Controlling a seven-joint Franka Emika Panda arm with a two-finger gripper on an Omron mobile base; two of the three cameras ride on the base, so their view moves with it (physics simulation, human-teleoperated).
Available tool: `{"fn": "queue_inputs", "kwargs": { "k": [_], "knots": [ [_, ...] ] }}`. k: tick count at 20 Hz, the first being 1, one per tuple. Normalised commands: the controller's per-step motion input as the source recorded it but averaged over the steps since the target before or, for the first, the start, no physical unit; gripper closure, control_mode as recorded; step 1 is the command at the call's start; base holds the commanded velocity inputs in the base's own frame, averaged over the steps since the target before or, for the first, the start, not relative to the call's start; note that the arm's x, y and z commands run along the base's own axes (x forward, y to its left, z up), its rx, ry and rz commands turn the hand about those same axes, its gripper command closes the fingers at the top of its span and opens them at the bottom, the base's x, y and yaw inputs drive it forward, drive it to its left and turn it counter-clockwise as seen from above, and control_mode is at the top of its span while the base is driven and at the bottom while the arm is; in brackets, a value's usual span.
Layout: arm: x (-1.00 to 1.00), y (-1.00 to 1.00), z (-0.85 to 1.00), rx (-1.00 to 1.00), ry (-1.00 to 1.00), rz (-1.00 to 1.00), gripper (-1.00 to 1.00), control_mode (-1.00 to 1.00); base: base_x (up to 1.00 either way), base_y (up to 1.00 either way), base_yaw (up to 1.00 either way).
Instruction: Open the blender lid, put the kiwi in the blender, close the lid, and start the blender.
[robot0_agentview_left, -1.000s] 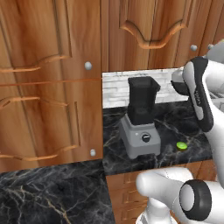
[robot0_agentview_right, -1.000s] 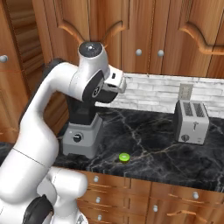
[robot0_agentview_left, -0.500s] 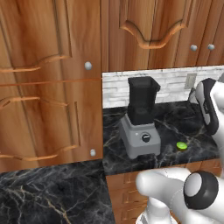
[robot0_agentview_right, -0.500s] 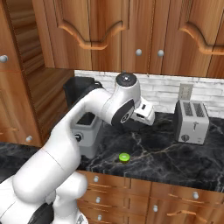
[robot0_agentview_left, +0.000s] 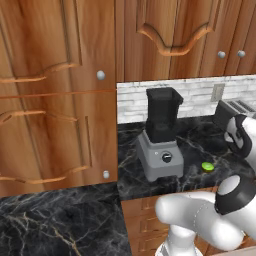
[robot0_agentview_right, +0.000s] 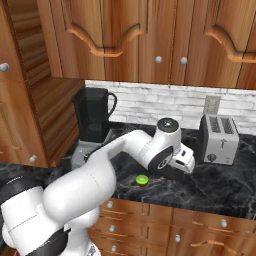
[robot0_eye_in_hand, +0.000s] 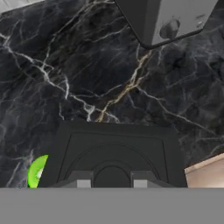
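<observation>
black blender lid (robot0_eye_in_hand: 114, 153) pinched in the shut tool (robot0_eye_in_hand: 112, 183) may drop onto the kiwi (robot0_eye_in_hand: 37, 171) beside it on the surface (robot0_eye_in_hand: 87, 65).

My surface (robot0_agentview_right: 220, 187) is black marble veined white and gold; kiwi (robot0_agentview_right: 142, 180) bright green, blender lid (robot0_eye_in_hand: 113, 153) black, toaster (robot0_agentview_right: 218, 140) silver-grey.

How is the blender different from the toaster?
The blender is tall, with a dark jar on a grey base; the toaster is short, boxy and silver-grey with a black side. The blender's jar is open at the top with no lid on, while the toaster has two slots on top. The blender stands at the left end of the counter by the tall cabinet; the toaster stands farther right, by the wall outlet. Both sit on the black marble counter.
</observation>
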Motion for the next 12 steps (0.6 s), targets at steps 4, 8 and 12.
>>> {"fn": "queue_inputs", "kwargs": {
  "k": [4, 8, 12],
  "knots": [
    [0.18, -0.08, -0.74, 0.0, 0.0, 0.0, 1.0, -1.0, 0.0, 0.0, 0.0],
    [0.26, -0.03, -0.4, 0.0, 0.0, 0.0, 1.0, -1.0, 0.0, 0.0, 0.0],
    [0.36, -0.04, -0.39, -0.04, 0.0, 0.0, 1.0, -1.0, 0.0, 0.0, 0.0]
  ]
}}
